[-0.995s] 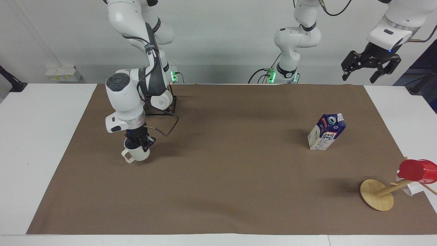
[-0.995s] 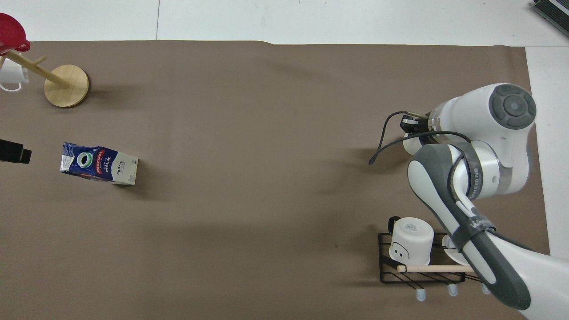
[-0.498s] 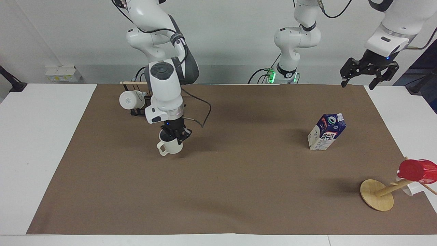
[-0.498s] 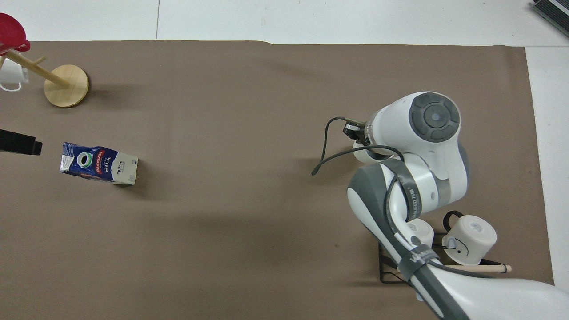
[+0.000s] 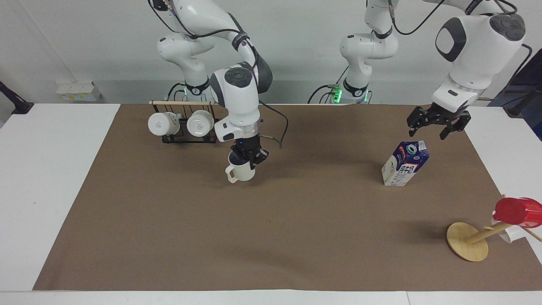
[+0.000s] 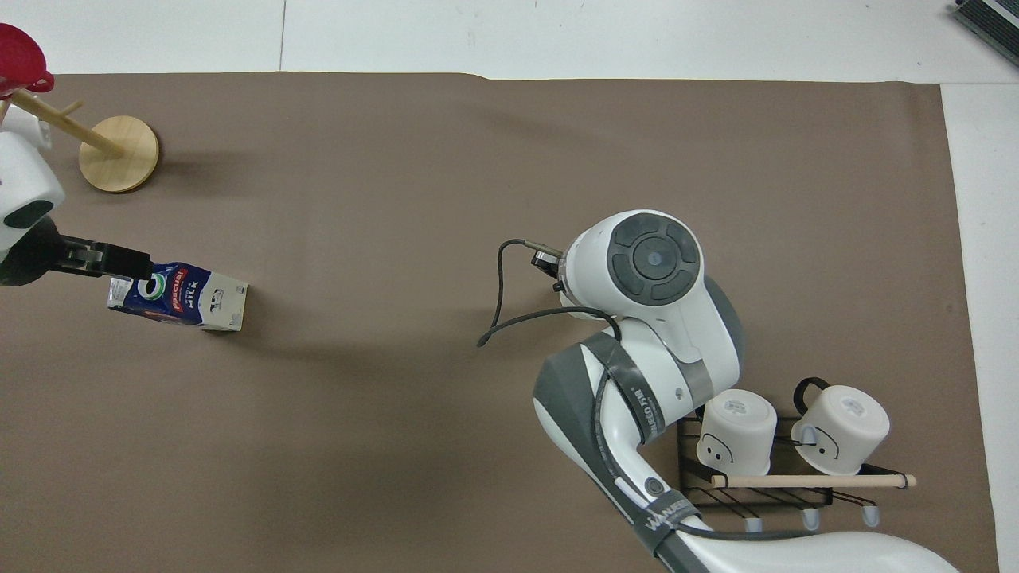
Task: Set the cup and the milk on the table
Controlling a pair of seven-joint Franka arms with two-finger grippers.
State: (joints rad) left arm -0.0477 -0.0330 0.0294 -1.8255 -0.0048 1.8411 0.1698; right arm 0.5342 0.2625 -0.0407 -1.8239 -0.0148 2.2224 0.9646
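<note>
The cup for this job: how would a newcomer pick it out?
On the brown-sheeted table, find the black wire rack holding two glossy white mugs. Beside it, the right gripper holds a small matte cream mug upright, alone off the rack.

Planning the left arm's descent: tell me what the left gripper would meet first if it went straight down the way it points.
Probably the milk carton. The open left gripper hangs just above its gabled top, pointing down; the overhead view puts it over the spout end, though the exact offset is unclear.

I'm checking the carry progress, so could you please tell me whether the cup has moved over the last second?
Yes. The right hand has carried the cup past the mug rack, toward the milk.
</note>
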